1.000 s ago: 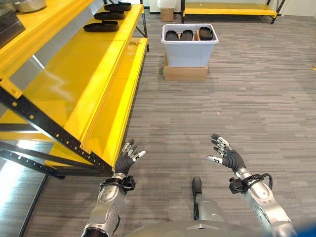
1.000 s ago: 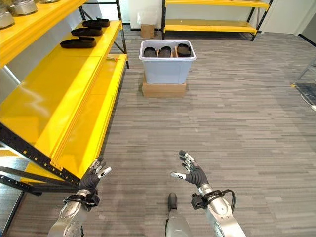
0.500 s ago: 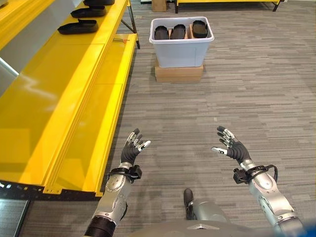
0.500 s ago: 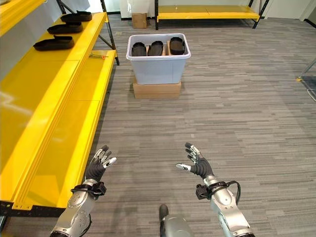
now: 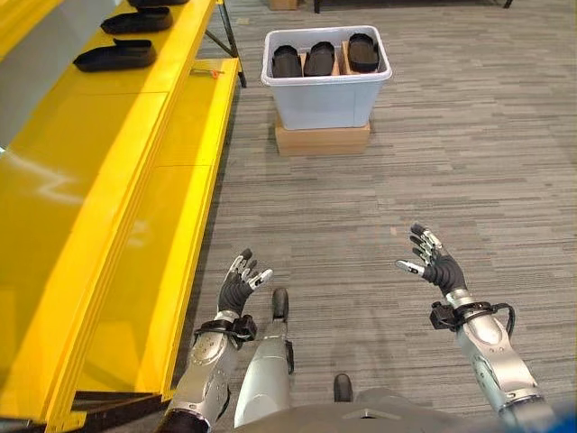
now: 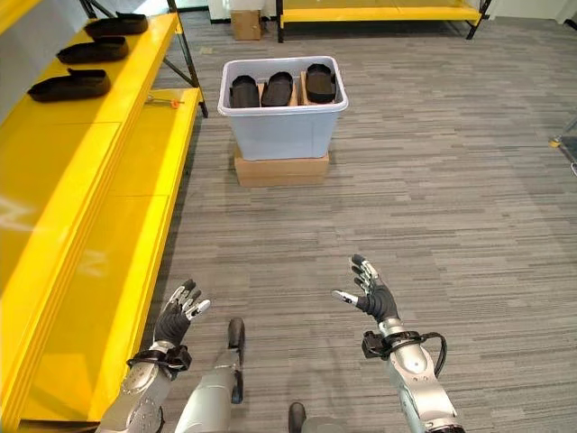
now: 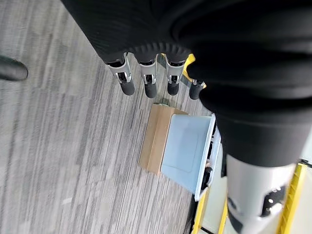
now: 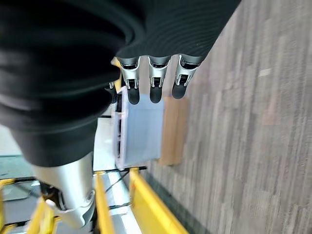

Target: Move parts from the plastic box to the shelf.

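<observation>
Parts (image 5: pixel 320 59) sit in the plastic box (image 5: pixel 326 95); left robot hand (image 5: pixel 237 287) and right robot hand (image 5: pixel 434 267) both spread, empty

From head height, our two eye views look down and forward across the floor to the plastic box (image 5: pixel 326 79) well ahead. Our wrist views look closely along each robot hand toward that same box.

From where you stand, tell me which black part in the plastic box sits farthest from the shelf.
The rightmost black part in the plastic box; the other two lie between it and the yellow shelf on the left.
</observation>
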`<state>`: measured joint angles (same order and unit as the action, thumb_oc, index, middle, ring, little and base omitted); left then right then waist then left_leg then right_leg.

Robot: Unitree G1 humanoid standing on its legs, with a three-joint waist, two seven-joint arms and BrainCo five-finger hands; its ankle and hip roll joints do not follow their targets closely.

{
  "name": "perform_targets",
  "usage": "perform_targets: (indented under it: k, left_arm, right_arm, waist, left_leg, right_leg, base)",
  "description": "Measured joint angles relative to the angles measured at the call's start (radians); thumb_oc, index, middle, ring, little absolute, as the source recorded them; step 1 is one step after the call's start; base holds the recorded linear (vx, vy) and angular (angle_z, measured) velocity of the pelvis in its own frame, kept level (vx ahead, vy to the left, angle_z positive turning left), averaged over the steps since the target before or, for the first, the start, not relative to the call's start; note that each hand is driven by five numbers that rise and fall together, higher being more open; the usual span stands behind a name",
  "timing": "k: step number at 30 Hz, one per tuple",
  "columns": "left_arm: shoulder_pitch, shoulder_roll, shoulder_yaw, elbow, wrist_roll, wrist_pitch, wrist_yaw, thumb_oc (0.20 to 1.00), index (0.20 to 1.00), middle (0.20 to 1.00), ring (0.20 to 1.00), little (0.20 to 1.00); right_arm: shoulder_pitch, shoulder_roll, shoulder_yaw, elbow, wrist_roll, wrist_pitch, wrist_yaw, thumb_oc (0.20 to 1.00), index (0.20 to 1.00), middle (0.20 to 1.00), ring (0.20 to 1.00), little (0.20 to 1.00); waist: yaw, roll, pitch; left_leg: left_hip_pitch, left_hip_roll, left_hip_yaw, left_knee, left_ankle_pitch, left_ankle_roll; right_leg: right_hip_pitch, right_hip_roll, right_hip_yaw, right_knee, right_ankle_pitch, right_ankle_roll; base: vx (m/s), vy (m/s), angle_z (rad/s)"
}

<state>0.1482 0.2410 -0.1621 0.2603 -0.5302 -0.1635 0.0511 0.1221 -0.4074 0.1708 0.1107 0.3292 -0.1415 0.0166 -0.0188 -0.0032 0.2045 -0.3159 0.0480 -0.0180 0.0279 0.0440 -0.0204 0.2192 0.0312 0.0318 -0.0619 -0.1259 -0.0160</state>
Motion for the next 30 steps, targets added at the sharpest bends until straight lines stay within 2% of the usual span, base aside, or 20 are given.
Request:
perform_targets:
  k: [1, 3, 6, 9, 11, 13, 14, 16, 17, 19, 20, 21, 22, 23, 24, 25, 26, 27, 28, 30]
  left_arm:
    - [0.004, 0.000, -0.003, -0.001, 0.000, 0.000, 0.000, 1.000, 1.000, 1.000, 1.000, 1.000]
    - [-0.037, 0.015, 0.003, -0.004, 0.001, -0.006, 0.001, 1.000, 1.000, 1.000, 1.000, 1.000]
    - [-0.062, 0.031, 0.004, -0.003, 0.001, -0.019, 0.014, 1.000, 1.000, 1.000, 1.000, 1.000]
    - [-0.113, 0.044, 0.003, -0.003, 0.001, -0.020, 0.040, 1.000, 1.000, 1.000, 1.000, 1.000]
    - [-0.117, 0.044, 0.004, -0.003, 0.001, -0.023, 0.043, 1.000, 1.000, 1.000, 1.000, 1.000]
    - [-0.121, 0.044, 0.004, -0.002, 0.001, -0.023, 0.049, 1.000, 1.000, 1.000, 1.000, 1.000]
    - [-0.114, 0.042, 0.002, -0.002, 0.001, -0.022, 0.057, 1.000, 1.000, 1.000, 1.000, 1.000]
    - [-0.098, 0.048, 0.003, -0.003, 0.002, -0.021, 0.065, 1.000, 1.000, 1.000, 1.000, 1.000]
    - [-0.077, 0.049, 0.001, -0.003, 0.003, -0.019, 0.066, 1.000, 1.000, 1.000, 1.000, 1.000]
    - [-0.057, 0.047, -0.005, -0.003, 0.003, -0.019, 0.066, 1.000, 1.000, 1.000, 1.000, 1.000]
    - [-0.049, 0.046, -0.005, -0.003, 0.003, -0.018, 0.067, 1.000, 1.000, 1.000, 1.000, 1.000]
    - [-0.044, 0.038, -0.003, 0.000, 0.003, -0.018, 0.066, 1.000, 1.000, 1.000, 1.000, 1.000]
    - [-0.051, 0.033, -0.002, 0.004, 0.003, -0.018, 0.066, 1.000, 1.000, 1.000, 1.000, 1.000]
    - [-0.056, 0.031, 0.000, 0.010, 0.003, -0.018, 0.066, 1.000, 1.000, 1.000, 1.000, 1.000]
    - [-0.060, 0.030, 0.006, 0.025, 0.003, -0.018, 0.066, 1.000, 1.000, 1.000, 1.000, 1.000]
    - [-0.057, 0.029, 0.008, 0.033, 0.003, -0.019, 0.066, 1.000, 1.000, 1.000, 1.000, 1.000]
    - [-0.053, 0.019, 0.007, 0.035, 0.003, -0.019, 0.066, 1.000, 1.000, 1.000, 1.000, 1.000]
    - [-0.031, 0.002, -0.002, 0.038, 0.003, -0.020, 0.065, 1.000, 1.000, 1.000, 1.000, 1.000]
    - [-0.031, -0.018, -0.018, 0.045, 0.002, -0.017, 0.063, 1.000, 1.000, 1.000, 1.000, 1.000]
    - [-0.040, -0.033, -0.025, 0.035, 0.002, -0.018, 0.061, 1.000, 1.000, 1.000, 1.000, 1.000]
  right_arm:
    - [0.010, -0.006, 0.003, -0.009, 0.000, -0.001, 0.000, 1.000, 1.000, 1.000, 1.000, 1.000]
    - [0.021, 0.012, 0.003, -0.019, 0.000, 0.000, 0.000, 1.000, 1.000, 1.000, 1.000, 1.000]
    - [0.015, 0.029, 0.006, -0.018, 0.000, 0.000, -0.002, 1.000, 1.000, 1.000, 1.000, 1.000]
    - [-0.024, 0.047, 0.019, -0.019, 0.000, 0.000, -0.010, 1.000, 1.000, 1.000, 1.000, 1.000]
    - [-0.056, 0.048, 0.047, -0.018, 0.000, 0.000, -0.010, 1.000, 1.000, 1.000, 1.000, 1.000]
    - [-0.070, 0.054, 0.051, -0.020, 0.000, 0.001, -0.010, 1.000, 1.000, 1.000, 1.000, 1.000]
    - [-0.070, 0.053, 0.051, -0.020, 0.000, 0.003, -0.010, 1.000, 1.000, 1.000, 1.000, 1.000]
    - [-0.068, 0.053, 0.053, -0.036, 0.000, 0.004, -0.011, 1.000, 1.000, 1.000, 1.000, 1.000]
    - [-0.050, 0.053, 0.053, -0.054, 0.000, 0.004, -0.009, 1.000, 1.000, 1.000, 1.000, 1.000]
    - [-0.020, 0.052, 0.058, -0.080, 0.000, 0.004, -0.008, 1.000, 1.000, 1.000, 1.000, 1.000]
    - [-0.014, 0.050, 0.066, -0.086, 0.000, 0.004, -0.004, 1.000, 1.000, 1.000, 1.000, 1.000]
    - [-0.007, 0.046, 0.071, -0.085, 0.000, 0.004, -0.002, 1.000, 1.000, 1.000, 1.000, 1.000]
    - [-0.011, 0.035, 0.074, -0.082, 0.000, 0.004, -0.001, 1.000, 1.000, 1.000, 1.000, 1.000]
    - [-0.012, 0.035, 0.074, -0.076, 0.000, 0.004, -0.002, 1.000, 1.000, 1.000, 1.000, 1.000]
    - [-0.005, 0.036, 0.074, -0.070, 0.000, 0.009, -0.002, 1.000, 1.000, 1.000, 1.000, 1.000]
    - [-0.002, 0.036, 0.072, -0.071, -0.001, 0.012, -0.002, 1.000, 1.000, 1.000, 1.000, 1.000]
    - [0.001, 0.035, 0.067, -0.072, -0.001, 0.013, -0.001, 1.000, 1.000, 1.000, 1.000, 1.000]
    - [0.020, 0.036, 0.063, -0.072, -0.001, 0.016, 0.001, 1.000, 1.000, 1.000, 1.000, 1.000]
    - [0.011, 0.020, 0.057, -0.069, -0.001, 0.018, 0.001, 1.000, 1.000, 1.000, 1.000, 1.000]
    - [-0.032, -0.009, 0.056, -0.069, -0.001, 0.019, 0.002, 1.000, 1.000, 1.000, 1.000, 1.000]
  waist:
    - [0.008, 0.013, -0.010]
    - [-0.005, -0.023, -0.017]
    - [-0.002, -0.064, -0.051]
    - [0.000, -0.080, -0.058]
    - [0.014, -0.072, -0.062]
    - [0.025, -0.056, -0.071]
    - [0.026, -0.049, -0.073]
    - [0.016, -0.037, -0.069]
    - [0.006, -0.009, -0.053]
    - [-0.013, 0.014, -0.048]
    - [-0.024, 0.025, -0.040]
    - [-0.029, 0.032, -0.035]
    - [-0.043, 0.034, -0.021]
    - [-0.046, 0.031, -0.014]
    - [-0.060, 0.024, -0.009]
    - [-0.079, 0.018, -0.006]
    - [-0.088, 0.010, -0.005]
    - [-0.099, -0.003, -0.015]
    - [-0.095, 0.018, -0.023]
    - [-0.095, 0.034, -0.023]
  left_leg:
    - [0.044, -0.008, -0.007, -0.008, 0.019, 0.020]
    - [0.043, -0.049, 0.035, 0.038, 0.094, 0.052]
    - [0.025, -0.102, 0.052, 0.065, 0.064, 0.089]
    - [0.015, -0.160, 0.061, 0.101, 0.021, 0.130]
    - [0.015, -0.181, 0.066, 0.129, -0.018, 0.147]
    - [0.026, -0.185, 0.060, 0.125, -0.036, 0.155]
    - [0.039, -0.185, 0.056, 0.111, -0.037, 0.157]
    - [0.092, -0.192, 0.041, 0.072, -0.043, 0.166]
    - [0.148, -0.188, 0.032, 0.044, -0.053, 0.187]
    - [0.185, -0.184, 0.029, 0.022, -0.060, 0.190]
    - [0.200, -0.180, 0.029, 0.023, -0.072, 0.186]
    - [0.211, -0.176, 0.031, 0.035, -0.098, 0.163]
    - [0.214, -0.177, 0.033, 0.056, -0.126, 0.156]
    - [0.223, -0.180, 0.033, 0.066, -0.139, 0.147]
    - [0.255, -0.183, 0.016, 0.076, -0.169, 0.132]
    - [0.298, -0.178, -0.003, 0.084, -0.198, 0.120]
    - [0.339, -0.171, -0.017, 0.084, -0.220, 0.111]
    - [0.429, -0.140, -0.047, 0.059, -0.266, 0.074]
    - [0.453, -0.085, -0.040, 0.092, -0.293, 0.024]
    - [0.426, -0.040, -0.014, 0.149, -0.253, -0.044]
  right_leg:
    - [0.018, 0.001, 0.017, 0.007, -0.013, 0.017]
    - [0.021, -0.046, 0.008, 0.072, -0.056, 0.050]
    - [-0.043, -0.111, 0.010, 0.151, -0.086, 0.053]
    - [-0.048, -0.160, 0.010, 0.153, -0.077, 0.067]
    - [-0.049, -0.181, 0.011, 0.179, -0.064, 0.088]
    - [-0.116, -0.179, 0.010, 0.309, -0.058, 0.106]
    - [-0.164, -0.178, 0.011, 0.413, -0.066, 0.120]
    - [-0.315, -0.174, 0.010, 0.722, -0.060, 0.129]
    - [-0.439, -0.174, -0.020, 0.844, -0.098, 0.116]
    - [-0.560, -0.174, -0.050, 0.819, -0.114, 0.099]
    - [-0.611, -0.183, -0.088, 0.715, -0.109, 0.090]
    - [-0.646, -0.205, -0.133, 0.524, -0.066, 0.077]
    - [-0.665, -0.233, -0.144, 0.323, 0.011, 0.091]
    - [-0.664, -0.251, -0.145, 0.185, 0.058, 0.107]
    - [-0.656, -0.273, -0.122, 0.028, 0.136, 0.124]
    - [-0.628, -0.284, -0.121, -0.032, 0.188, 0.119]
    - [-0.602, -0.282, -0.121, -0.022, 0.224, 0.116]
    - [-0.508, -0.245, -0.124, 0.065, 0.241, 0.113]
    - [-0.491, -0.195, -0.122, 0.113, 0.325, 0.082]
    - [-0.484, -0.157, -0.143, 0.121, 0.297, 0.041]
  base:
    - [0.27, 0.149, -0.56]
    - [0.30, 0.186, -0.02]
    - [0.16, 0.105, 0.04]
    - [0.18, 0.114, 0.20]
    - [0.16, 0.104, 0.04]
    - [0.10, 0.103, 0.00]
    - [0.10, 0.106, 0.01]
    - [0.19, 0.113, 0.05]
    - [0.28, 0.087, 0.04]
    - [0.30, -0.023, 0.06]
    - [0.31, -0.137, 0.07]
    - [0.35, -0.188, 0.08]
    - [0.33, -0.189, 0.04]
    - [0.33, -0.180, 0.15]
    - [0.41, -0.222, 0.32]
    - [0.37, -0.221, 0.38]
    - [0.45, -0.301, 0.61]
    - [0.41, -0.335, 0.48]
    - [0.38, -0.357, 0.41]
    - [0.25, -0.283, 0.03]
